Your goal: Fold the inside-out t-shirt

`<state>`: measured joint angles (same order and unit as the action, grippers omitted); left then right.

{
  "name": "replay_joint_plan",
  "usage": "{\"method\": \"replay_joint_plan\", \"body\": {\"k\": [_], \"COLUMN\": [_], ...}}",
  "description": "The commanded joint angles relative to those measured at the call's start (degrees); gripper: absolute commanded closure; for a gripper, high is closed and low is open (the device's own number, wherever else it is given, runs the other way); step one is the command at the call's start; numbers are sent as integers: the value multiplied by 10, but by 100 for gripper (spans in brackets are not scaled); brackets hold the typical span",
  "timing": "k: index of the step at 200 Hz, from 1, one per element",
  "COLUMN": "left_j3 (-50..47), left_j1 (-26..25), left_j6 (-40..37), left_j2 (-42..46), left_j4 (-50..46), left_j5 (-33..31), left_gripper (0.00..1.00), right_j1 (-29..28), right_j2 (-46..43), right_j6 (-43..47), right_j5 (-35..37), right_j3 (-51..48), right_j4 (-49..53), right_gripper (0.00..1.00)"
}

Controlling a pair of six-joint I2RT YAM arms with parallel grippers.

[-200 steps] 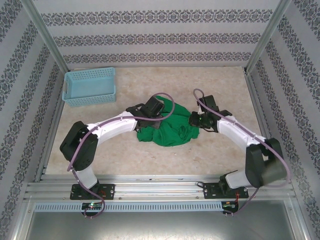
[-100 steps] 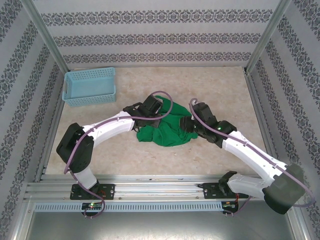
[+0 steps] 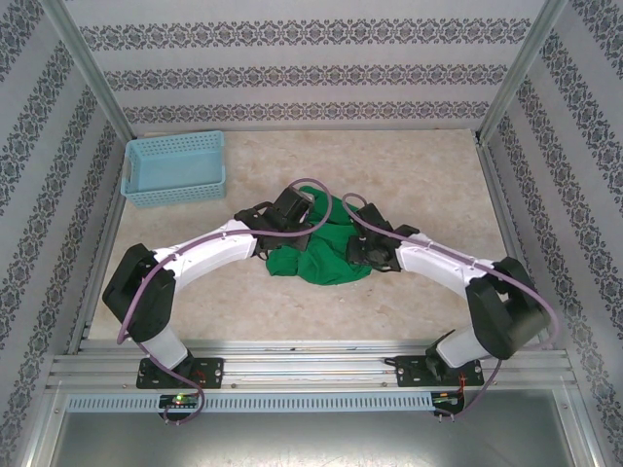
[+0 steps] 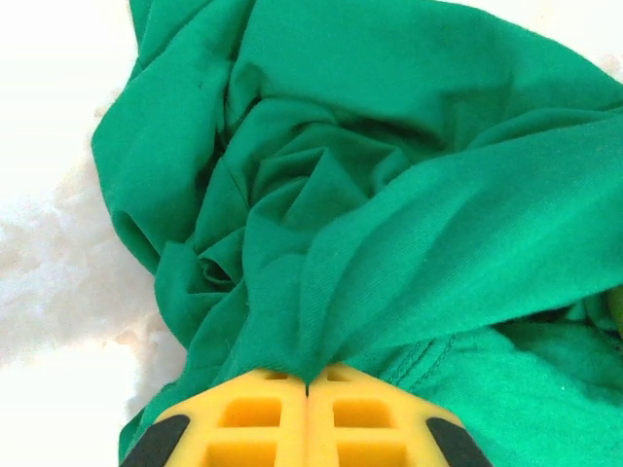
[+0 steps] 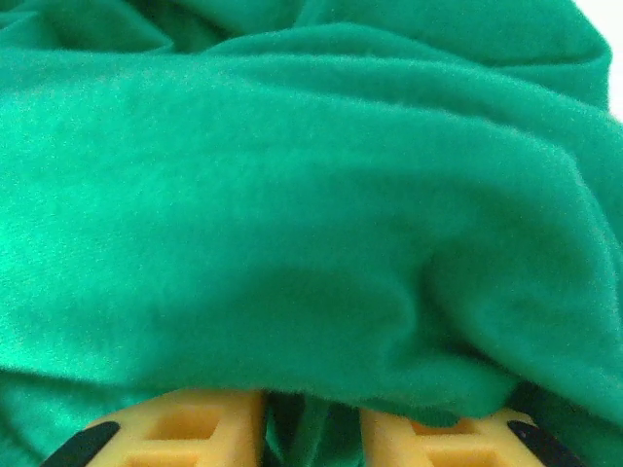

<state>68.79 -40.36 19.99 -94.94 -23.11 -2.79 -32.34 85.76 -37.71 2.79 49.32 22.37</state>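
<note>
The inside-out t-shirt [image 3: 326, 261] is a bright green crumpled heap in the middle of the table. My left gripper [image 3: 311, 228] sits on its upper left part. In the left wrist view the yellow fingers [image 4: 253, 409] are pressed together with a pulled ridge of the shirt [image 4: 389, 243] pinched between their tips, so the left gripper [image 4: 309, 381] is shut on it. My right gripper [image 3: 353, 249] is pushed into the heap's right side. Its fingers [image 5: 195, 426] stand a little apart with a fold of cloth between them, and the shirt [image 5: 292, 195] drapes over the tips of the right gripper [image 5: 311, 409].
A light blue mesh basket [image 3: 175, 170] stands at the back left of the table. Patterned walls and metal posts [image 3: 92, 73] close in the sides and back. Bare tabletop [image 3: 438, 175] lies around the shirt.
The right arm has swung left and pushed its gripper from the shirt's right edge into the heap. The left gripper has stayed shut on the cloth and barely moved.
</note>
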Motion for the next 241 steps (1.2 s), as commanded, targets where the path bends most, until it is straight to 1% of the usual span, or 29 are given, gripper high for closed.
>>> {"method": "replay_joint_plan", "body": {"k": [1,14,27,43,62,77,90,104,120,141,154,172,194,209,221,241], "left_j3": [-5,-4,9,42,66,74,85,94,84,60,38,15,-2,-8,-12,-22], "left_j1": [6,6,7,18,41,57,63,64,64,64,64,63,55,42,30,17], "left_j6": [14,15,18,30,56,69,76,77,80,87,89,90,83,73,66,60], "left_j2": [17,12,-3,-33,-59,-74,-90,-103,-105,-92,-76,-53,-33,-22,-12,5], "left_j4": [17,16,-1,-39,-61,-69,-85,-97,-92,-76,-59,-45,-33,-24,-14,-2], "left_j5": [6,0,-20,-36,-31,-29,-41,-47,-42,-32,-26,-21,-8,-3,0,0], "left_gripper": [100,100,100,100,100,100,100,100,100,100,100,100,100,100,100,100], "right_j1": [3,0,-14,-41,-64,-57,-42,-28,-13,13,38,67,75,75,75,75], "right_j2": [19,11,-13,-62,-149,-229,-299,-368,-423,-455,-460,-456,-438,-409,-386,-368], "right_j6": [0,8,24,62,106,110,102,88,75,50,29,7,-6,-4,9,42], "right_j5": [36,29,23,10,-38,-90,-124,-134,-121,-70,-54,-56,-78,-94,-91,-80], "right_j3": [23,24,26,26,-1,-39,-69,-100,-132,-167,-192,-219,-244,-240,-222,-184], "right_j4": [0,-3,0,1,-20,-42,-56,-66,-66,-43,-30,-21,-34,-31,-12,24], "right_gripper": [78,91,100,100,100,100,100,100,100,100,100,100,100,85,72,60]}}
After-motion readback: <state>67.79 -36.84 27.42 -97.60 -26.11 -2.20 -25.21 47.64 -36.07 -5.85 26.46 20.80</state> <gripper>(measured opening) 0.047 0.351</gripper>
